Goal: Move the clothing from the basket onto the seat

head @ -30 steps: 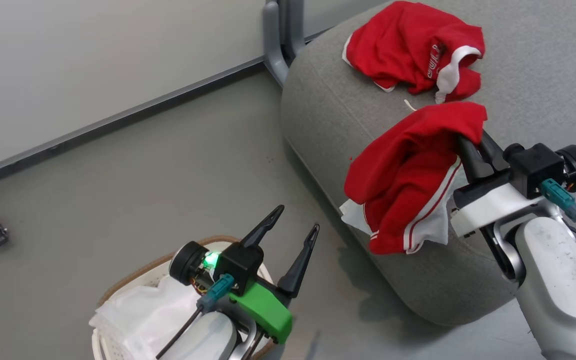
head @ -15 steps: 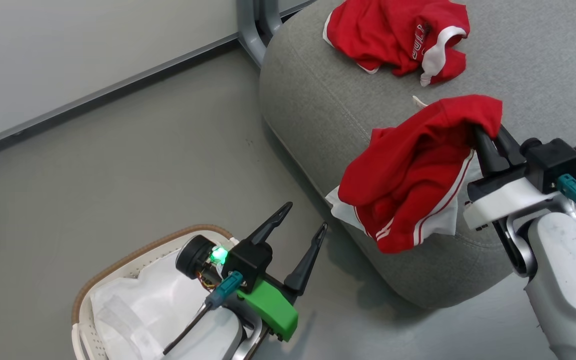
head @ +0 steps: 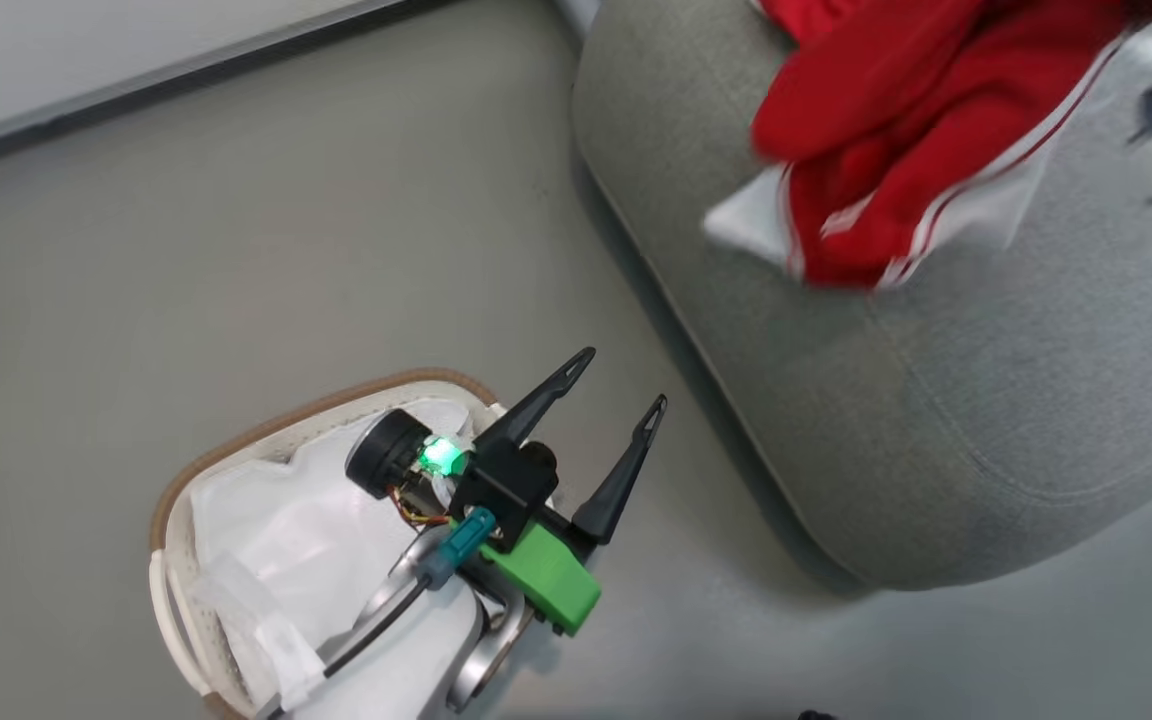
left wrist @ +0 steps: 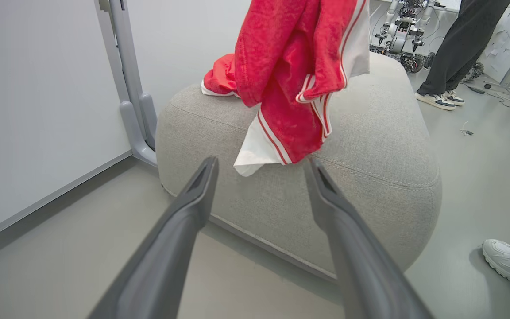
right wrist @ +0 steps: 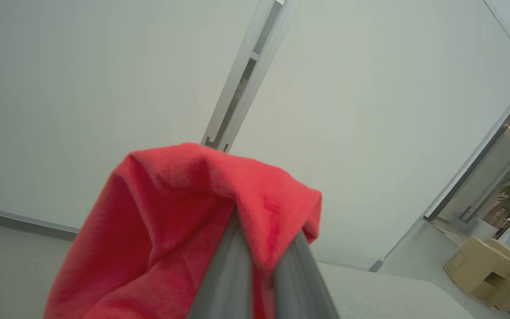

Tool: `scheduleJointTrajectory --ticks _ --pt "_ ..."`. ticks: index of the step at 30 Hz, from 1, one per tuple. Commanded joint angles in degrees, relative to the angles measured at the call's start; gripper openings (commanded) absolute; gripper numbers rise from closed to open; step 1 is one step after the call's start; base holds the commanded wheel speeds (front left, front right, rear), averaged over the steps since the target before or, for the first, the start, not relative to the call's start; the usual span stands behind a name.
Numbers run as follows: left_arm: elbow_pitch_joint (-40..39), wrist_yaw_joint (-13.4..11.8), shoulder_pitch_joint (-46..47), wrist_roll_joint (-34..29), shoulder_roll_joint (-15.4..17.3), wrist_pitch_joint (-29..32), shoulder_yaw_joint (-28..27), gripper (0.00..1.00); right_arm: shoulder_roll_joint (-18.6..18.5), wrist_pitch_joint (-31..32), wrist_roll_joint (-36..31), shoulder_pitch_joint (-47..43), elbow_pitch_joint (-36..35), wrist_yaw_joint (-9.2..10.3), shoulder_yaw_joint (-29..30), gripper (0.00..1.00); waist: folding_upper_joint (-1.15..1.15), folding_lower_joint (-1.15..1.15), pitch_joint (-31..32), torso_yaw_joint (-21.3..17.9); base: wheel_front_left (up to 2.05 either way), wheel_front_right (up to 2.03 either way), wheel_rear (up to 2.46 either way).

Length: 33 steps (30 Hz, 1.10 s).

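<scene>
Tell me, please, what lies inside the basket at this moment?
A crumpled white cloth fills the visible inside of the basket. The left arm hangs over one side and covers that part. Whatever lies under the cloth or beneath the arm cannot be seen.

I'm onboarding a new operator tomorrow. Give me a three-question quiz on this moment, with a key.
1. True or false: the left gripper is open and holds nothing.
2. What is the right gripper clamped on? A) a blue towel B) a red garment C) nothing
3. Fill in: the basket stands on the ____, beside the seat.
Key: 1 true; 2 B; 3 floor.
</scene>
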<state>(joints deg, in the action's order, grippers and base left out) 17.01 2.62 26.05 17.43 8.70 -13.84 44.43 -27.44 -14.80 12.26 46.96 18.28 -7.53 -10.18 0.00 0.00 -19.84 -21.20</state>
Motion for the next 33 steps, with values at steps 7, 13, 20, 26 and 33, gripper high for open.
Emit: scheduleJointTrajectory --ticks 7,13,20,26,33 --pt "-3.6 -1.3 3.4 -1.5 2.4 1.7 -0.8 1.00 -11.0 3.6 1.2 14.3 4.8 0.08 6.4 0.00 0.00 0.00 -8.8 7.5 0.00 0.00 0.00" --pt "-8.0 -2.6 4.5 -2.6 4.4 3.4 -1.1 1.00 -16.3 8.9 -0.7 22.3 10.8 0.08 9.9 0.00 0.00 0.00 -13.5 9.1 0.00 0.00 0.00" --pt "-12.2 -3.2 4.7 -3.7 5.9 5.5 -0.5 1.00 -14.9 8.2 -4.2 22.3 20.4 0.08 16.4 0.00 0.00 0.00 -17.8 10.1 0.00 0.00 0.00" --pt "-14.7 -4.0 4.6 -4.4 6.8 6.8 -0.1 1.00 -8.6 3.4 -9.2 18.3 28.8 0.08 21.5 0.00 0.00 0.00 -21.1 9.4 0.00 0.00 0.00" --pt "-16.1 -4.3 4.9 -5.1 8.0 7.7 0.4 1.00 -0.9 0.1 -15.3 15.7 35.4 0.08 28.6 0.49 0.00 0.00 -22.3 8.1 0.00 0.00 0.00"
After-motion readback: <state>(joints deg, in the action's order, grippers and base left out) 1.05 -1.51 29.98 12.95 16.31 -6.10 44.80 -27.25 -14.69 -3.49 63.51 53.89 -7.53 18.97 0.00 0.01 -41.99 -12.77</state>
